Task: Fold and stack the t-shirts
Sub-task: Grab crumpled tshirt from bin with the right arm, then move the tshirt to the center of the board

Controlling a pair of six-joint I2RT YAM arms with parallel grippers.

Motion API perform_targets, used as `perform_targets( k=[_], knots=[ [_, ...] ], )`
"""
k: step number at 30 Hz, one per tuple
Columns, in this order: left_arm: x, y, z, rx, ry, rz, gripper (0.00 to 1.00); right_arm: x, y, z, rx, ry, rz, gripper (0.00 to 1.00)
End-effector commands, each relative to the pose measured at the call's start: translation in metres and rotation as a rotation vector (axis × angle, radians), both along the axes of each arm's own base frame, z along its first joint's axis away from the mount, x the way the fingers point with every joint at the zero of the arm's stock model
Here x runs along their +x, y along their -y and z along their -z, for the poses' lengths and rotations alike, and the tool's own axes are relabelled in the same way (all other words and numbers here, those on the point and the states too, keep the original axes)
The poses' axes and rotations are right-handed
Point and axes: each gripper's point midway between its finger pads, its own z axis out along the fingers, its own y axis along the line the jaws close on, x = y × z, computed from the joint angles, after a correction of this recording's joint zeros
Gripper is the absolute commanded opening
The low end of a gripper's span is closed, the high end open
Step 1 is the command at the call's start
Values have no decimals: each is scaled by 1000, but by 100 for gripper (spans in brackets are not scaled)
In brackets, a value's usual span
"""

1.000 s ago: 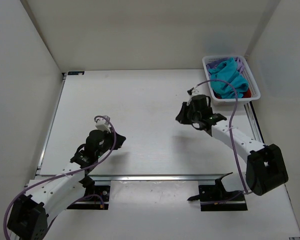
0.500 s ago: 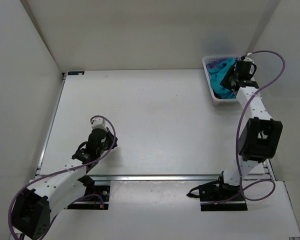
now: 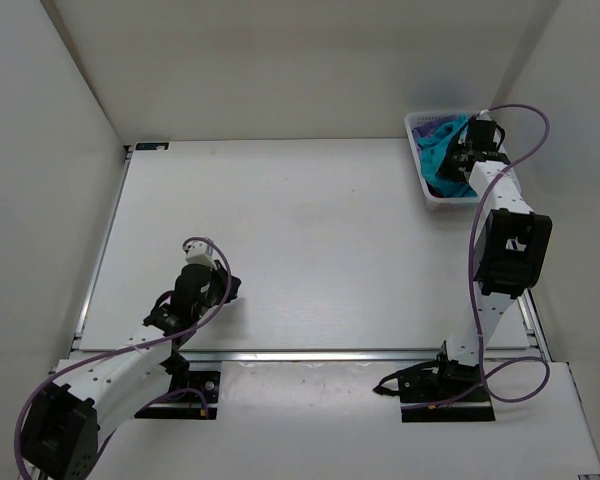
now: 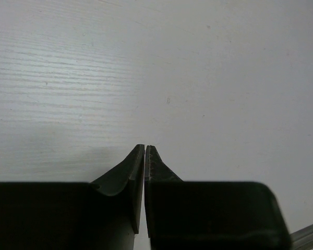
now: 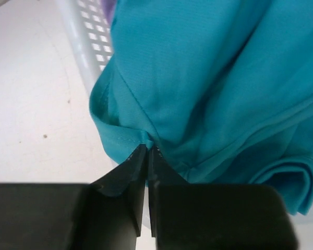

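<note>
Right wrist view: clamped with the right claw on a hem fold of the soft teal cloth t-shirt, heaped inside the white plastic mesh basket. Probably light, limp, slippery; best taken at hem or shoulders. Elsewhere, well away from the basket, finds the left claw pressed together, empty, over the white worktop.
</note>
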Motion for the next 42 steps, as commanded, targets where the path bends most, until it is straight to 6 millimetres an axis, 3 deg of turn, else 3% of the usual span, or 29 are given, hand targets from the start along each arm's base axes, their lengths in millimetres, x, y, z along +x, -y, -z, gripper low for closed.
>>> perform_targets(
  k=[1,3,6,8,9,10,11,12,13,14,15,16,17,19,20,22,25,27,28,30,31,34,35,36,39,42],
  knots=[
    [3,6,-8,-33,30,22,16,9,0,-33,40,100,-16,0],
    [4,6,-12,-43,39,20,16,9,-5,-47,53,147,-29,0],
    [5,9,-16,-51,39,28,16,4,-21,-117,75,287,-74,0],
    [6,14,-21,-60,45,38,17,-4,-40,-188,79,424,-138,0],
    [6,16,-22,-66,44,41,17,-13,-57,-216,88,472,-181,0],
    [6,17,-22,-72,43,44,17,-23,-79,-261,75,561,-235,0],
    [7,19,-27,-84,51,47,18,-33,-92,-294,56,612,-265,0],
    [7,18,-28,-83,53,43,20,-43,-114,-311,42,638,-304,0],
    [8,18,-29,-84,54,47,20,-58,-147,-348,33,712,-377,0],
    [10,17,-33,-95,58,35,20,-75,-158,-381,20,775,-400,0],
    [11,15,-33,-97,57,32,20,-89,-183,-393,31,798,-461,0],
    [13,13,-35,-103,58,22,22,-110,-204,-424,45,876,-518,0],
    [13,12,-37,-111,65,21,22,-129,-221,-442,77,924,-575,0],
    [15,6,-37,-121,61,1,23,-167,-240,-477,134,1039,-681,0],
    [14,4,-35,-121,57,-2,23,-172,-246,-477,165,1041,-707,0],
    [13,-2,-33,-132,50,-16,25,-209,-247,-505,214,1141,-792,0],
    [17,-11,-38,-137,64,-51,28,-212,-231,-499,276,1125,-829,1],
    [19,-15,-43,-137,81,-63,29,-186,-222,-458,317,1012,-807,0],
    [20,-17,-42,-149,77,-75,29,-188,-222,-455,319,1021,-824,0],
    [22,-22,-46,-159,88,-89,29,-157,-221,-392,380,888,-797,0],
    [22,-23,-47,-165,91,-97,31,-156,-219,-387,381,895,-787,1],
    [20,-23,-41,-170,75,-97,32,-126,-229,-278,466,678,-751,1],
    [19,-24,-39,-170,70,-99,33,-117,-230,-257,468,642,-723,0],
    [20,-25,-36,-174,59,-107,33,-111,-237,-217,477,562,-714,0],
    [18,-24,-31,-170,44,-100,33,-90,-246,-136,484,400,-647,0],
    [17,-23,-30,-160,45,-91,32,-67,-258,-102,491,302,-661,0]
  ],
)
